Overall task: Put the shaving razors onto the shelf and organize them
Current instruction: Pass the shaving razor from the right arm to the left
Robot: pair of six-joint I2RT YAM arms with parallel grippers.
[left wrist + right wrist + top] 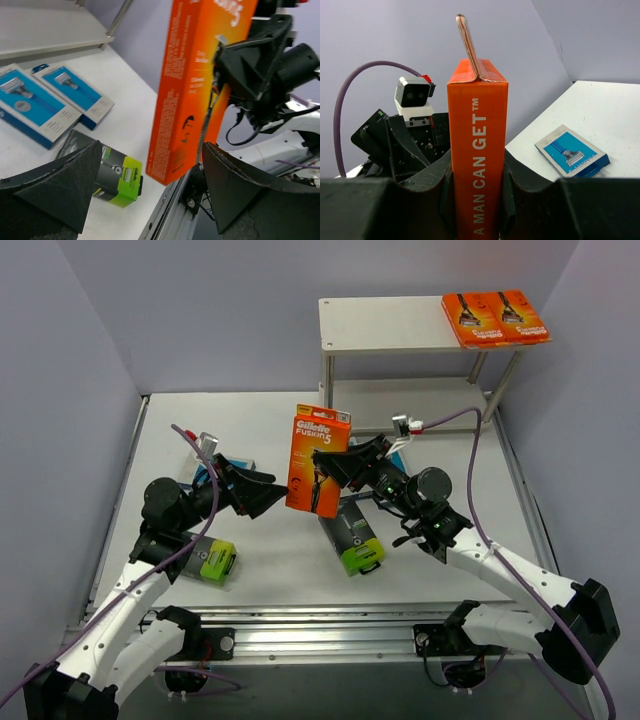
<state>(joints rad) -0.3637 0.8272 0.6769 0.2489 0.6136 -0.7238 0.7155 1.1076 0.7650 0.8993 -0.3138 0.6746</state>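
My right gripper [332, 464] is shut on an orange razor pack [318, 458] and holds it upright above the table's middle; in the right wrist view the pack's [477, 145] narrow edge sits clamped between the fingers [525, 200]. My left gripper [270, 496] is open, its tip close to the pack's lower left edge; in its own view the pack [195, 90] hangs just beyond the spread fingers [55, 190]. Two orange packs [496, 318] lie on the shelf's top board [385, 324] at its right end. Two black and lime packs [352, 536] [207, 560] lie on the table.
Two light blue packs [30, 107] [75, 95] lie side by side on the table near the shelf's lower board [50, 30]. Another blue pack [571, 152] shows in the right wrist view. Purple walls close in left, right and behind. The table's metal front rail [320, 625] runs below.
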